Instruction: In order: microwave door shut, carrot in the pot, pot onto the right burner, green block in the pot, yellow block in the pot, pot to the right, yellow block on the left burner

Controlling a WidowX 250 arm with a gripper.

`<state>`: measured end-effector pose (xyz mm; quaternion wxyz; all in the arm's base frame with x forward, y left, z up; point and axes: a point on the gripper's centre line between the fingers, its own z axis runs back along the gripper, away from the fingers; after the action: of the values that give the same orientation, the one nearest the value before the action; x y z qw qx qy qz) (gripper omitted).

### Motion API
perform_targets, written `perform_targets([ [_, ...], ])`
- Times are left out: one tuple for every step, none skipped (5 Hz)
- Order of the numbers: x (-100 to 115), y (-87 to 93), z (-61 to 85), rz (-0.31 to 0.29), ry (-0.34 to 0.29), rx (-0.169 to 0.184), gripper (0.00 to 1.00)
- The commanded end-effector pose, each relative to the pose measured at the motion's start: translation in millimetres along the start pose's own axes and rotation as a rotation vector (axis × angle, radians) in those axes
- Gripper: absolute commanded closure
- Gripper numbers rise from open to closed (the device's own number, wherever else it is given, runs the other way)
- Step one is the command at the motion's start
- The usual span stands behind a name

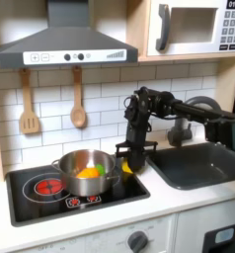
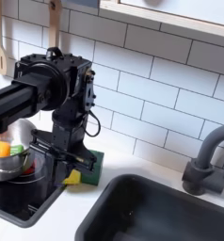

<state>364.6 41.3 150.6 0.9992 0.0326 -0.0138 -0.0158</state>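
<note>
The microwave door [image 1: 194,28] at the top right of the first exterior view is shut, its dark grey handle on its left edge. The steel pot [image 1: 87,170] [image 2: 8,162] stands on the cooktop's right burner, which it covers, with the orange carrot [image 1: 86,173] [image 2: 3,169] inside. The left burner [image 1: 48,185] is bare. My gripper [image 1: 129,163] [image 2: 71,168] is down at the cooktop's right edge, just right of the pot. The yellow block [image 1: 127,169] [image 2: 74,177] peeks out under its fingertips. The dark green block [image 2: 91,167] lies right beside it. The jaws are nearly shut.
A dark sink [image 1: 196,163] [image 2: 152,212] with a grey faucet [image 2: 206,165] lies to the right of the cooktop in both exterior views. Two wooden utensils [image 1: 78,99] hang on the tiled wall under the range hood [image 1: 65,44].
</note>
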Motion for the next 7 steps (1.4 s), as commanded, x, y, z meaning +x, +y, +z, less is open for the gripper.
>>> perform_targets([
  [-4,-1.5,8.5,-0.039,0.034,-0.012,0.0],
  [-4,0.3,19.1,-0.043,0.022,-0.024,0.0],
  [-4,-4.7,24.7,-0.026,0.05,-0.053,0.0],
  [2,-12.2,33.8,-0.01,0.019,-0.062,0.0],
  [1,-19.0,35.2,0.103,0.057,-0.062,0.0],
  [-2,-31.2,35.5,0.208,0.084,-0.067,0.0],
  [1,-42.3,29.5,0.252,0.101,-0.072,0.0],
])
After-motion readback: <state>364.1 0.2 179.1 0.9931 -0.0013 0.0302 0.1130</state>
